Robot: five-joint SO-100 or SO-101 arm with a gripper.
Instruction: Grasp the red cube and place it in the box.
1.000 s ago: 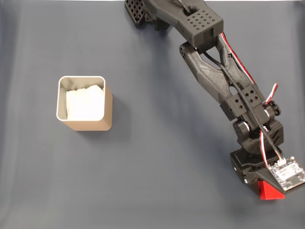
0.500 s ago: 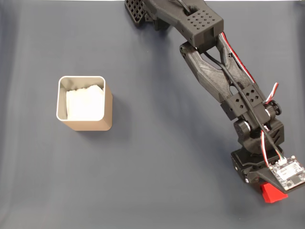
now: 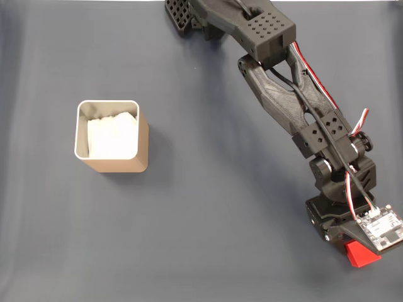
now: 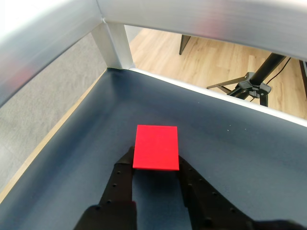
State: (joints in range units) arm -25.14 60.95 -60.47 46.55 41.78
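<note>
White paper fills the floor of the box (image 3: 112, 137), which stands upright on the dark table (image 3: 208, 207) toward the left of the fixed view, its pale rim open to the camera and nothing else showing inside it. Well apart from it, at the lower right of that view, the black arm (image 3: 296, 104) reaches down from the top edge and ends over the red cube (image 3: 360, 255), of which just a red corner sticks out from under the wrist and its small circuit board (image 3: 380, 227); the fingers cannot be made out from there. The wrist view gives what the fixed view hides: the pincer (image 4: 156, 160) has its two black fingers (image 4: 122, 179) on either side of the cube (image 4: 156, 147), the near edge of the cube sitting between their tips and touching them, so the pincer is clenched on the red cube, which rests low over the table. That view also shows an aluminium frame (image 4: 115, 43) around the table, a wooden floor (image 4: 211, 57) beyond it and a black tripod foot (image 4: 249, 86).
</note>
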